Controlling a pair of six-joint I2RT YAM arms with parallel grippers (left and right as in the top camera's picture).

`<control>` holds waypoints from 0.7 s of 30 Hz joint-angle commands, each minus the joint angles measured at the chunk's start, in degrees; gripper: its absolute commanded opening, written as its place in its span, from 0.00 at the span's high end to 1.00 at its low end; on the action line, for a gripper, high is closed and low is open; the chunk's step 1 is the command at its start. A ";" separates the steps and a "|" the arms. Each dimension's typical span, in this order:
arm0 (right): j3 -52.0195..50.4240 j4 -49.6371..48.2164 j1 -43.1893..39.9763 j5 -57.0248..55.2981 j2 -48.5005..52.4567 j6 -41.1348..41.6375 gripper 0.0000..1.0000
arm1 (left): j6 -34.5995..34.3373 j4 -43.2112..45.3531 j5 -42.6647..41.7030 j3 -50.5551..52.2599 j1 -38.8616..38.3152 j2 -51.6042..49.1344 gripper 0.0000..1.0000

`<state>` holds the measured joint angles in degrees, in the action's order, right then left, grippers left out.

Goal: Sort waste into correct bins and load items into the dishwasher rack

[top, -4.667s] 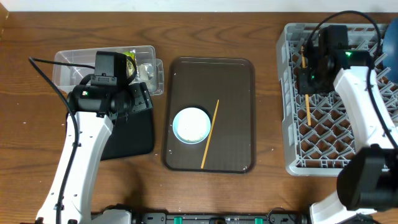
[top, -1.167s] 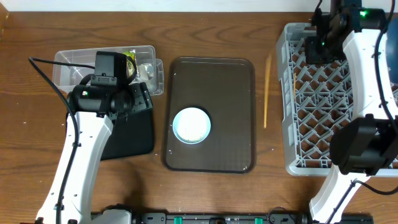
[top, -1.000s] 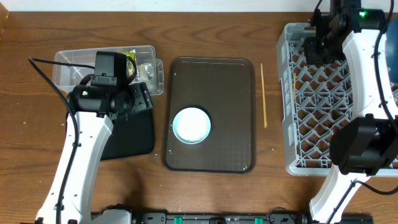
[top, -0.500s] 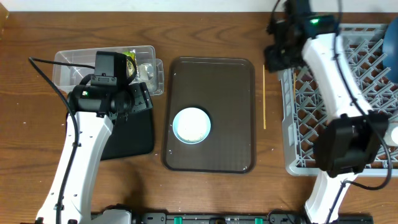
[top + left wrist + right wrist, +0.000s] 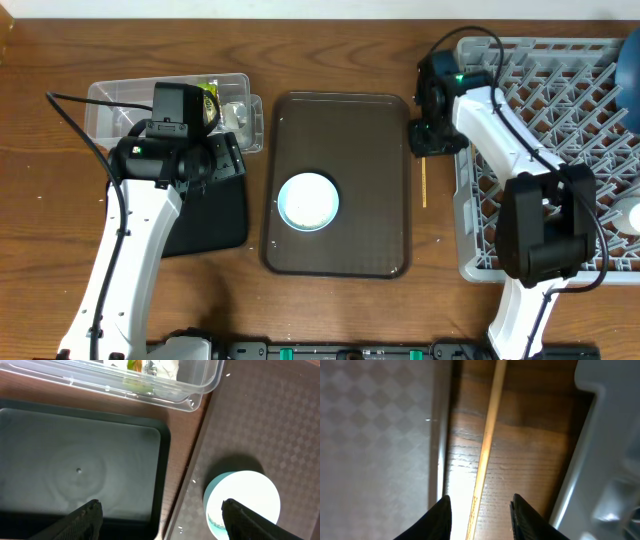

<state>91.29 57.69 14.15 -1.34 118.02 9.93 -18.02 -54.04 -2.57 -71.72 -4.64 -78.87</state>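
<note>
**Right jaws astride a chopstick, left jaws idle over the black tray**

Left jaws: gape wide, grip nothing. Hang above the black tray (image 5: 75, 470), which fills the space under one of the fingers (image 5: 87, 517) and most of the gap, bare but for a speck. Face the clear tub (image 5: 200, 395) straight ahead, with the yellow-green wrapper (image 5: 208, 98) and white paper scraps (image 5: 167, 367) in its end nearest the brown serving tray (image 5: 345, 120). Just ahead of the other finger: the white-and-light-blue bowl (image 5: 243, 497), upright on that brown tray, beside a few white specks (image 5: 194, 480).

Right jaws: sit low over the table (image 5: 520, 460), partly open, narrower than the left pair, clamped on nothing. Straddle the chopstick (image 5: 487, 445), which lies flat on the wood and runs forward out of the gap, nearer one fingertip; cannot tell whether touching it. To one side of the jaws, close by: the rim of the brown serving tray. To the other side, just as close: the wall of the grey rack (image 5: 605, 435). Well beyond the jaws, at the rack's far side: the blue bowl (image 5: 632, 80), cut off by the overhead view's edge.
</note>
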 commanded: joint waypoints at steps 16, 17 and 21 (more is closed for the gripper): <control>-11.30 -7.82 3.08 -5.99 0.24 9.79 0.61 | -0.07 -0.35 0.68 0.04 0.24 -0.13 0.21; -11.30 -7.82 3.08 -5.95 0.24 9.79 0.61 | -0.07 -0.35 0.68 0.04 0.24 -0.13 0.21; -11.47 -7.85 3.15 -5.97 0.24 9.79 0.61 | -0.07 -0.35 0.68 0.04 0.24 -0.13 0.21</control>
<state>80.07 49.98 16.80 -6.09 117.86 18.48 -18.02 -54.04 -2.59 -71.72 -4.64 -78.87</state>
